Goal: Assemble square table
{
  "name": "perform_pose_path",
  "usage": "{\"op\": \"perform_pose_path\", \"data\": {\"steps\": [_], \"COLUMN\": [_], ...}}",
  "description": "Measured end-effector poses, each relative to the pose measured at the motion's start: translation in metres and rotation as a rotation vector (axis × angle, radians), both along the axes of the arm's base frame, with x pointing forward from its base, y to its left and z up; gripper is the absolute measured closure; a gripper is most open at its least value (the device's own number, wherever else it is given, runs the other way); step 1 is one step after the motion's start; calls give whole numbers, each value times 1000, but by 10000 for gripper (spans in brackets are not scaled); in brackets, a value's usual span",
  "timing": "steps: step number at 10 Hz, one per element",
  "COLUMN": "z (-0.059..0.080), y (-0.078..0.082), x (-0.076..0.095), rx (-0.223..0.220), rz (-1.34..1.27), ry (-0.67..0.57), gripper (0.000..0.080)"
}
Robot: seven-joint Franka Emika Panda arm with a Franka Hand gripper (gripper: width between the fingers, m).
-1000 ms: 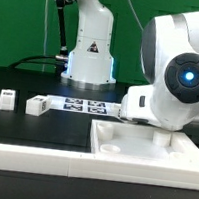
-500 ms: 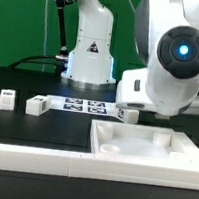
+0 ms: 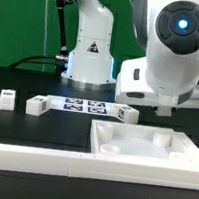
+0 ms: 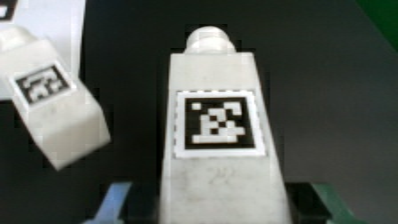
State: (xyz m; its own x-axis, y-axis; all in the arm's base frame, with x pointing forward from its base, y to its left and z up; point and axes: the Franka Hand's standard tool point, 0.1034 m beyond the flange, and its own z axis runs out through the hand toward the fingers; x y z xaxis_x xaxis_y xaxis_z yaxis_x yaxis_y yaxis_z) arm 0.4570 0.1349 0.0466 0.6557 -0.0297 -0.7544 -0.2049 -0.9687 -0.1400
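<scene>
A white block leg (image 4: 217,120) with a black-and-white tag and a peg on its far end fills the wrist view. My gripper (image 4: 221,200) is shut on its near end, one finger on each side. A second tagged leg (image 4: 54,95) lies on the black table beside it. In the exterior view the square table's slab (image 3: 147,144), white with a raised rim, lies at the front right. Two legs (image 3: 6,99) (image 3: 36,104) lie at the left, and another leg (image 3: 124,114) lies by the marker board. The arm's body hides most of the gripper there.
The marker board (image 3: 81,106) lies flat at the middle of the black table. The arm's white base (image 3: 90,51) stands behind it. A long white rail (image 3: 35,158) borders the table's front edge. The arm's wrist housing (image 3: 162,65) hangs over the slab's far side.
The arm's wrist has risen and shifted slightly toward the exterior view's left, uncovering the leg next to the marker board. The two legs at the left and the slab have not moved.
</scene>
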Motion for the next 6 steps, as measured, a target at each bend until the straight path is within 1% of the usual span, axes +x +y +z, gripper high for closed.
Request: {"op": "perform_pose_path", "data": {"steps": [1, 2, 3, 4, 5, 6], "z": [-1, 14, 31, 41, 56, 63], "y": [-7, -15, -20, -24, -30, -30], "x": [6, 13, 16, 26, 38, 45], "rx": [10, -6, -11, -11, -14, -29], "rz": [4, -12, -18, -25, -33, -45], "ry": [-92, -174, -201, -249, -315, -384], "gripper": [509, 509, 509, 509, 509, 509]}}
